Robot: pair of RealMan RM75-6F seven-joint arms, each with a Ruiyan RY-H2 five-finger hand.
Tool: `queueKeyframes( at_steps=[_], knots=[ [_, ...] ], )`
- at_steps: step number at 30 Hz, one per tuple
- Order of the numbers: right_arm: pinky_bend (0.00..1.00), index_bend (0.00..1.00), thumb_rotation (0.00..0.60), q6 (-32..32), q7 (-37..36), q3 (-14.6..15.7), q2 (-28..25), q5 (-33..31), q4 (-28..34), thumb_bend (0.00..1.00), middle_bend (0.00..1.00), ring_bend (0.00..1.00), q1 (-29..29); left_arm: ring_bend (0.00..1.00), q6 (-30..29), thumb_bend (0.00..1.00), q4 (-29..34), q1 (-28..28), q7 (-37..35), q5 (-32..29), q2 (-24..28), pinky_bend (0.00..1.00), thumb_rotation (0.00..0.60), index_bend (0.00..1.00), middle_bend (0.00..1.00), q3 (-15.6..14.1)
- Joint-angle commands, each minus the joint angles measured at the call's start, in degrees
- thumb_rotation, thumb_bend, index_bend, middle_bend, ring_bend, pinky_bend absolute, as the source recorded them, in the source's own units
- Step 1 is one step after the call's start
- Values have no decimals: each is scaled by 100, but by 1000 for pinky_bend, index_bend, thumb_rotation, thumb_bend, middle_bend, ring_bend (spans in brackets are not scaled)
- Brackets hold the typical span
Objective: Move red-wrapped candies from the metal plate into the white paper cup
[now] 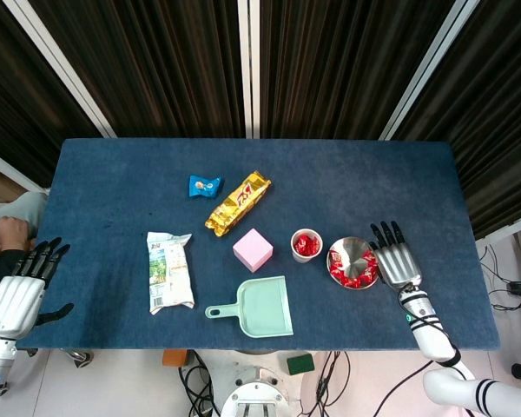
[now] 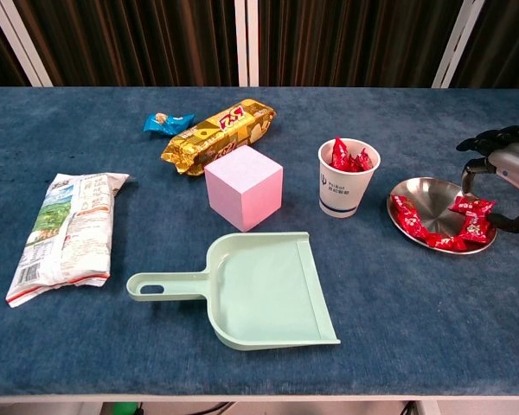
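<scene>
A round metal plate (image 1: pixel 353 257) (image 2: pixel 424 192) holds several red-wrapped candies (image 1: pixel 346 275) (image 2: pixel 441 226) along its near and right sides. Left of it stands the white paper cup (image 1: pixel 305 246) (image 2: pixel 348 179) with red candies inside. My right hand (image 1: pixel 398 258) (image 2: pixel 502 161) is down at the plate's right rim, fingers closing around a red candy. My left hand (image 1: pixel 17 291) hangs off the table's left edge, fingers apart and empty; the chest view does not show it.
A pink cube (image 1: pixel 253 250) (image 2: pixel 243 187) and a mint dustpan (image 1: pixel 259 307) (image 2: pixel 251 290) lie left of the cup. Further left are a white snack bag (image 1: pixel 170 270) (image 2: pixel 67 221), a gold snack packet (image 1: pixel 237 202) (image 2: pixel 218 134) and a blue candy (image 1: pixel 205 185) (image 2: pixel 167 122).
</scene>
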State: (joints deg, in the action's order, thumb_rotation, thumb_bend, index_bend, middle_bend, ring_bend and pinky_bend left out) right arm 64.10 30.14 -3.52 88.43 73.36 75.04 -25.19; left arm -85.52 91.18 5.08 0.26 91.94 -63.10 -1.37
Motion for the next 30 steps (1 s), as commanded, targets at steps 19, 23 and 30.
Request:
queueKeyframes(
  at_steps=[19, 23, 30],
  knots=[
    [0, 577, 600, -48, 202, -96, 180, -155, -109, 431, 69, 0, -79, 1, 48, 94, -9, 21, -22, -41, 7, 147, 600, 79, 31, 13],
    [0, 612, 600, 61, 72, -87, 142, -44, -93, 471, 72, 0, -47, 1, 39, 95, -4, 18, -19, -33, 7, 146, 600, 79, 31, 10],
    [0, 627, 600, 440, -208, -206, -139, 311, 363, 480, 75, 0, -44, 1, 19, 95, 1, 13, -40, -17, 15, 146, 600, 79, 31, 7]
  ],
)
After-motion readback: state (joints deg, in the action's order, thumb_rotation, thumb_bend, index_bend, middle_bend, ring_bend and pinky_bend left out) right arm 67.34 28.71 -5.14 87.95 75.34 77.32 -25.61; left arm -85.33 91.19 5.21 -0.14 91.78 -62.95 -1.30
